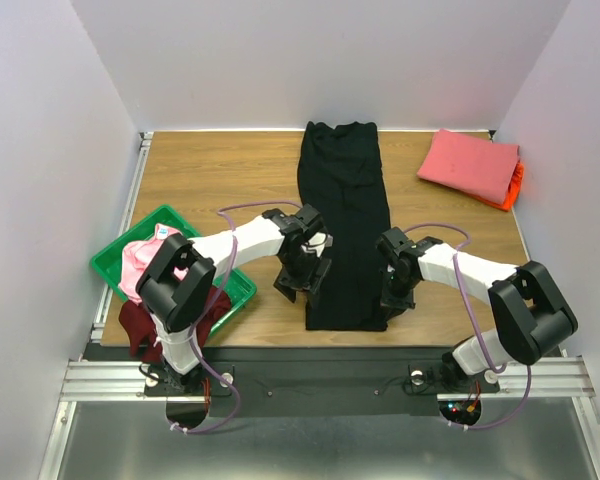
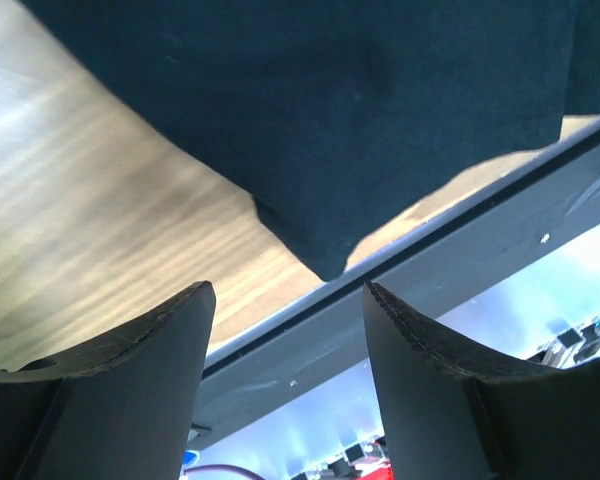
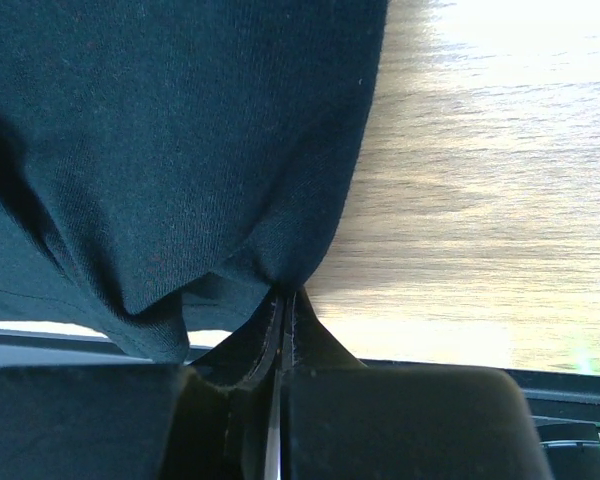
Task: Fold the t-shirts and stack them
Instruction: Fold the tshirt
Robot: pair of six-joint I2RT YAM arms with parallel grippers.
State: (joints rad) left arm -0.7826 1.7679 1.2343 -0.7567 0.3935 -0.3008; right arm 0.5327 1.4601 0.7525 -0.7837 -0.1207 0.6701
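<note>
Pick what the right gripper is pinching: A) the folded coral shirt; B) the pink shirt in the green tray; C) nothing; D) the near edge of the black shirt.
D: the right wrist view shows the right gripper shut, with the edge of the black shirt bunched up where it closes.

In your overhead view, lower left, the left arm hides much of the maroon t-shirt. Upper right, the orange t-shirt shows only a sliver beneath the coral-pink t-shirt.
</note>
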